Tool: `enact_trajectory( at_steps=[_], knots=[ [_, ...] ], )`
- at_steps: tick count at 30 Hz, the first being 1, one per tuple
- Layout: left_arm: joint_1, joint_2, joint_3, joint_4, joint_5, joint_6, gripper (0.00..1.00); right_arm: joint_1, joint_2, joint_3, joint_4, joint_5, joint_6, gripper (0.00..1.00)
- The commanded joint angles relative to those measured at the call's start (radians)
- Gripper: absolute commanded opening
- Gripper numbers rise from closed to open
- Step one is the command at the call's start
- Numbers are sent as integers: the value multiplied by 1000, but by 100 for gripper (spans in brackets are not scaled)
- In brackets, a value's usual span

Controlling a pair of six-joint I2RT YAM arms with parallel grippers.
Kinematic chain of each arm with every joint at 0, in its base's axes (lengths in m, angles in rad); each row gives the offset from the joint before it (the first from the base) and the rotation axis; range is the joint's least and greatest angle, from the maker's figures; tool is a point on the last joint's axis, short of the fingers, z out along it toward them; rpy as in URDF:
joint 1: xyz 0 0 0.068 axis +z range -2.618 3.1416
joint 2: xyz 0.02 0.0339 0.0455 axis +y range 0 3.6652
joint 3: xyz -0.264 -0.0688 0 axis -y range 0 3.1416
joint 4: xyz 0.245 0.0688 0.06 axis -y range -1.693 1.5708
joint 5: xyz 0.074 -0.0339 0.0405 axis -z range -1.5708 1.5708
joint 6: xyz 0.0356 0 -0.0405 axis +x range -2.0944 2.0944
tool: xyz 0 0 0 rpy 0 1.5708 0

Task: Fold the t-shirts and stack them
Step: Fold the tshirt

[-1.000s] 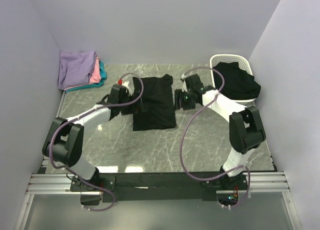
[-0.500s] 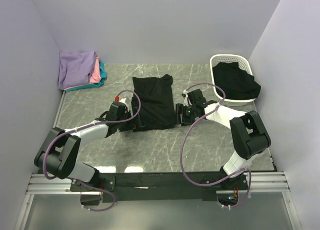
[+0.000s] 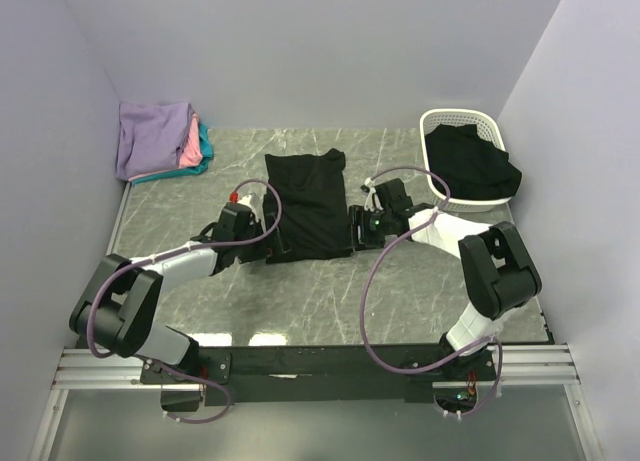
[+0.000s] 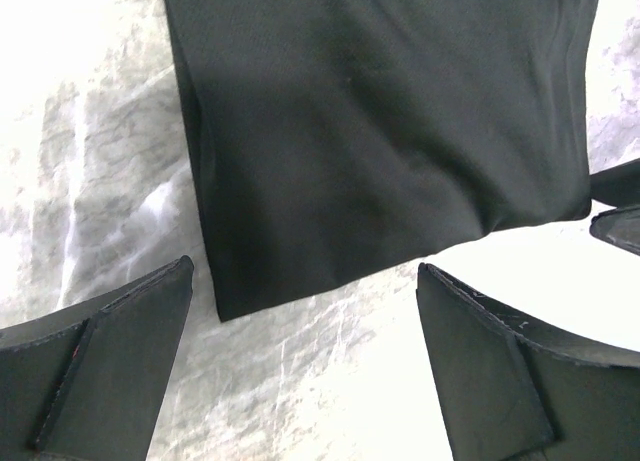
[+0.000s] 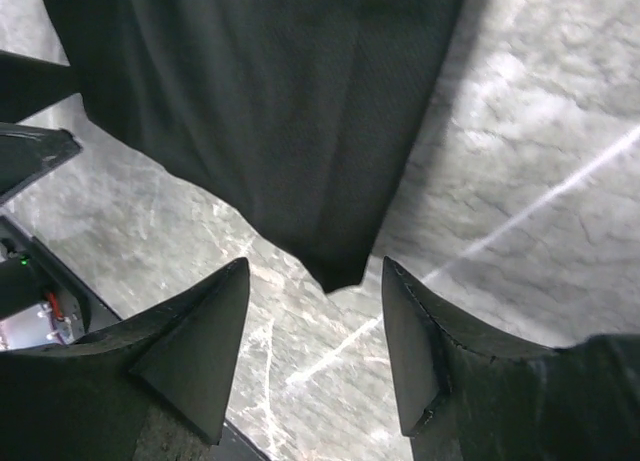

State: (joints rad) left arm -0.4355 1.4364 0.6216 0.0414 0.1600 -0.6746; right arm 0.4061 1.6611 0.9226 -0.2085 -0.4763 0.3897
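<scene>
A black cloth t-shirt [image 3: 308, 205], seemingly half-folded into a long strip, lies centrally. The left jaws and right jaws, both spread, flank its near corners. Folded lavender, pink and teal shirts [image 3: 160, 141] are stacked far left. More black shirts [image 3: 470, 161] wait in the white perforated plastic basket [image 3: 440, 118] far right.

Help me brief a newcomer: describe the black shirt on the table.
On the marble table, look at the middle, between the left fingers and right fingers. The black t-shirt lies flat there; the other black shirt is bunched in the white basket.
</scene>
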Motion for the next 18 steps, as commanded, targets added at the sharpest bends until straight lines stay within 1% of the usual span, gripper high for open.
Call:
enact_trajectory(
  at_steps=[1, 4, 5, 6, 8, 9, 10, 12, 13, 14, 15, 17, 18],
  knots=[
    [-2, 47, 10, 87, 45, -11, 99, 5, 41, 5, 72, -42, 18, 61],
    [-8, 87, 12, 121, 65, -20, 99, 3, 75, -4, 104, -64, 28, 60],
    [-8, 96, 12, 124, 72, -26, 95, 3, 84, -5, 119, -73, 31, 60],
    [-9, 113, 12, 127, 76, -26, 86, 3, 94, -5, 123, -76, 35, 58],
    [-14, 122, 10, 121, 78, -28, 73, 4, 115, -13, 135, -84, 37, 57],
    [-19, 118, 6, 115, 72, -29, 70, 5, 120, -14, 138, -85, 37, 55],
    [-20, 111, 0, 104, 64, -31, 69, 4, 127, -18, 139, -85, 37, 53],
    [-22, 95, -11, 78, 46, -28, 65, 3, 128, -21, 133, -81, 31, 43],
    [-20, 87, -14, 66, 38, -28, 63, 5, 126, -22, 132, -76, 29, 40],
    [-20, 79, -22, 37, 18, -23, 59, 4, 123, -25, 126, -70, 28, 35],
    [-22, 62, -26, 22, 7, -23, 51, 3, 117, -25, 120, -55, 23, 28],
    [-22, 44, -36, -15, -13, -17, 43, 3, 112, -24, 94, -35, 12, 11],
    [-22, 29, -37, -30, -29, -13, 33, 5, 105, -24, 84, -10, 9, 6]
  ],
)
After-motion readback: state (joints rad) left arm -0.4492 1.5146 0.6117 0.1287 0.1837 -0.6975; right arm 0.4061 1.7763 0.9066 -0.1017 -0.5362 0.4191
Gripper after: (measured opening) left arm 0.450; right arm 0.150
